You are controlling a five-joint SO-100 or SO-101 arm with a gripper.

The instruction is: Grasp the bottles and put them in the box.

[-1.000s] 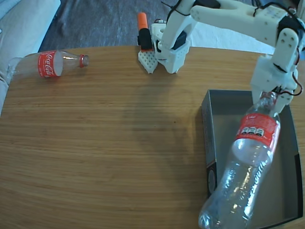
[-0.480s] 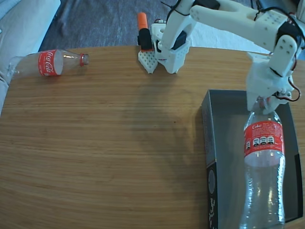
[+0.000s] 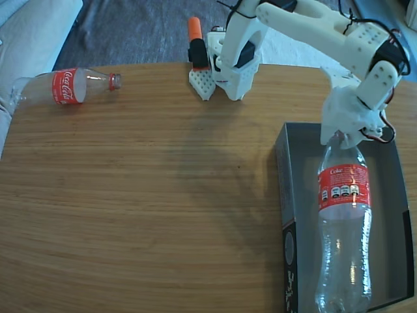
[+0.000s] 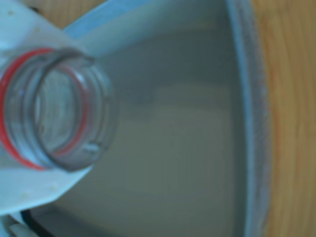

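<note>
Over the box (image 3: 391, 215), claw (image 3: 339, 137) pinches one bottle (image 3: 343, 222) by its neck, btm inside.

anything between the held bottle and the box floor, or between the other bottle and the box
Nothing visible. The held bottle hangs from the tool over the bare box; only open table separates the other bottle from it.

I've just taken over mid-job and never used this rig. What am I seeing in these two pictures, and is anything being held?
The white machine is a small robot arm bolted at the table's far edge. The fixed view looks down on the table; the blurry wrist view rides on the arm. Its hand grips a clear cola bottle by the neck over the grey box; the wrist view shows that open neck close up. A second bottle lies at the table's far left corner.
</note>
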